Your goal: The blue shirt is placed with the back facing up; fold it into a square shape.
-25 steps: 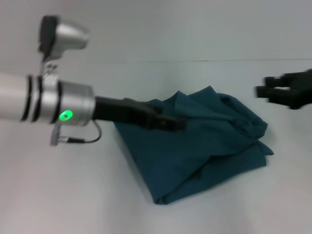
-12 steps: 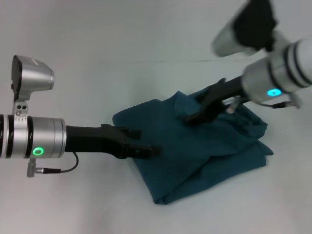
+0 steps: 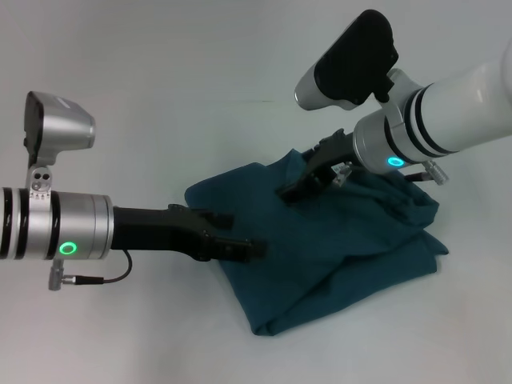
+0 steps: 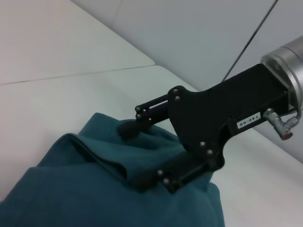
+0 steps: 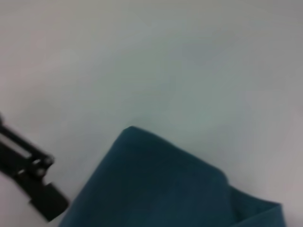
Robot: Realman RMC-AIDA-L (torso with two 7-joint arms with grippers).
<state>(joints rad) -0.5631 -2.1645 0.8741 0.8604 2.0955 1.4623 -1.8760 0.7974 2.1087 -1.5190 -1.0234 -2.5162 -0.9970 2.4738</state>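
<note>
Pale, bare counter [image 3: 120, 336] carries the rumpled dark teal-blue cotton shirt [image 3: 320, 256], bunched beneath both claws. Right claw [image 3: 293, 190] is open over a raised fold; left claw [image 3: 252, 249], also open, rests at the near edge. Soft, light, limp cloth: best gripped at edges or corners.

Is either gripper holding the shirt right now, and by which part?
The right gripper is open over a raised fold at the far edge of the blue shirt. The left gripper, at the shirt's left edge, is open and grips nothing.
</note>
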